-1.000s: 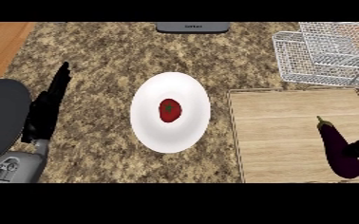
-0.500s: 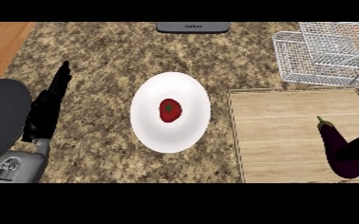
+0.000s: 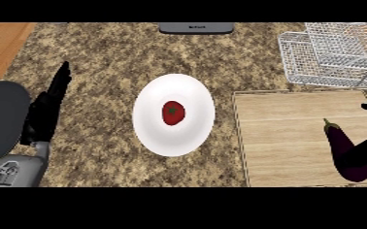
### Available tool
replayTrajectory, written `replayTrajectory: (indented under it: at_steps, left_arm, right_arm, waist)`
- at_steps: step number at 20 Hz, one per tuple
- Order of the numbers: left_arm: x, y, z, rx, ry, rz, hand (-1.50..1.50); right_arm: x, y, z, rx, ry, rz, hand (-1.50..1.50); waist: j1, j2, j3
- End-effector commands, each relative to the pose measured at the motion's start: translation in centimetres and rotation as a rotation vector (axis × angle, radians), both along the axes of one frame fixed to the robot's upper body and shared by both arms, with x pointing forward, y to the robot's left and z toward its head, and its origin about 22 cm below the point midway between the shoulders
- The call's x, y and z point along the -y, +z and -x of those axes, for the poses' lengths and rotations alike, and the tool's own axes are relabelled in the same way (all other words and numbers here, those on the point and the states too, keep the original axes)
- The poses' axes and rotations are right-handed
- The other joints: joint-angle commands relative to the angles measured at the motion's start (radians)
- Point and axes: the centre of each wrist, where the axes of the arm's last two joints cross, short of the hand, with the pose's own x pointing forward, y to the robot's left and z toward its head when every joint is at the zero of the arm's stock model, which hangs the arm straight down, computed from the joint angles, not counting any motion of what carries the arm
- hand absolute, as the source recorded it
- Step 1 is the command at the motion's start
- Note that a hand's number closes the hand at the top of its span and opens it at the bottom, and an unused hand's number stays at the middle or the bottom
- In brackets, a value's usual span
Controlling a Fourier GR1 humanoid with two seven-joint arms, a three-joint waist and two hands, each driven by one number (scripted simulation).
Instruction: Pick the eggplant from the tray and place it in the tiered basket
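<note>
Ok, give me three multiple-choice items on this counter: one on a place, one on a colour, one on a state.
1. Where does the eggplant lie?
A. on the wooden tray
B. in the tiered basket
C. on the white plate

2. What colour is the tomato?
A. yellow
B. red
C. green

3. How is the left hand?
A. curled round the eggplant
B. open, fingers straight, holding nothing
C. pressing on the plate

Answers: 1 A, it rests on the tray's right side. 2 B, it is red with a green stem. 3 B, it stands at the left edge, apart from everything.

counter (image 3: 108, 58): speckled brown granite | far-left strip (image 3: 13, 39): wood, possibly floor | lighting: even
</note>
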Motion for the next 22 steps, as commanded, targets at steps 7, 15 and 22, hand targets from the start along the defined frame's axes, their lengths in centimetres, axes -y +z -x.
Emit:
replayTrajectory:
  at_steps: [7,15,22]
  left_arm:
    - [-0.2,-0.9,0.9,0.005,0.008,0.005,0.00]
    - [0.1,-0.7,0.3,-0.009,0.007,0.001,0.00]
    - [0.3,-0.8,0.3,-0.005,-0.001,-0.010,0.00]
  right_arm:
    - [-0.6,-2.2,0.3,-0.098,-0.122,0.014,-1.50]
    - [-0.4,-4.2,-1.3,-0.129,-0.087,-0.025,-1.50]
    - [-0.7,-6.7,-2.2,-0.164,-0.106,-0.072,-1.50]
  waist:
    - [-0.003,-0.001,0.000]
    - [0.000,0.001,0.000]
    - [0.002,0.001,0.001]
